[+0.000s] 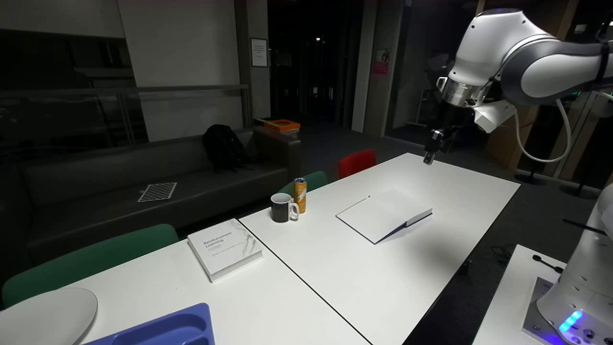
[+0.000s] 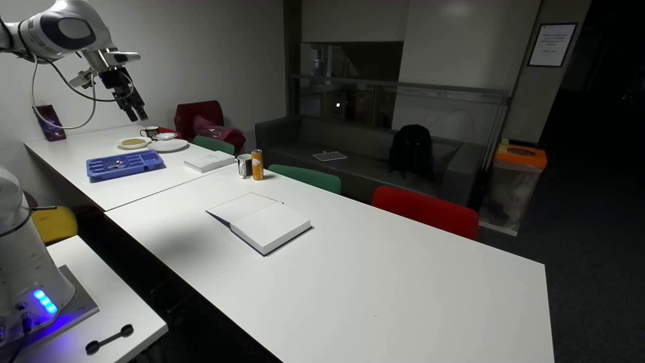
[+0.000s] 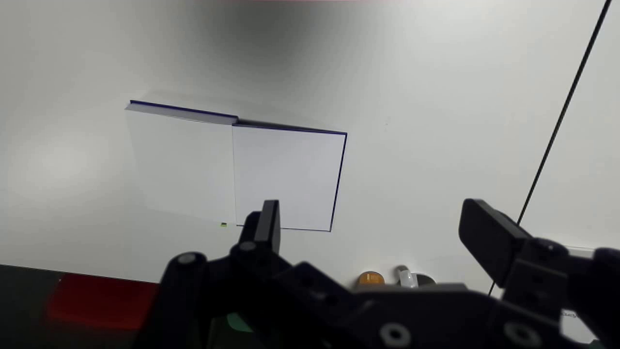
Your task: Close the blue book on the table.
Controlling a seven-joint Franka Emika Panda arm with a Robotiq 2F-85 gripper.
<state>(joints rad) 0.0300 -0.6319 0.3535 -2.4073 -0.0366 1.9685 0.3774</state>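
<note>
By the long edge of the surface (image 2: 403, 282) facing the dark grey sofa (image 2: 358, 143), I can see a slim orange can (image 1: 300, 197) just beside a black-and-white mug (image 1: 280, 211); farther along lies a thick white book (image 1: 225, 249) lettered "Reinforcement Learning". Near the opposite edge sits a blue plastic compartment tray (image 2: 123, 165); a dark purple packet (image 2: 54, 132) stands by a corner at the wall end. A red chair (image 2: 426, 209) lines the sofa-side edge; a black backpack (image 2: 412, 148) rests on the sofa.

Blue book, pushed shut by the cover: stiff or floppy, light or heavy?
On the blue book, the open cover is probably stiff: its edges run straight, no visible sag. The thick page block suggests it could be heavy. It might slide on the smooth-looking table.
</note>
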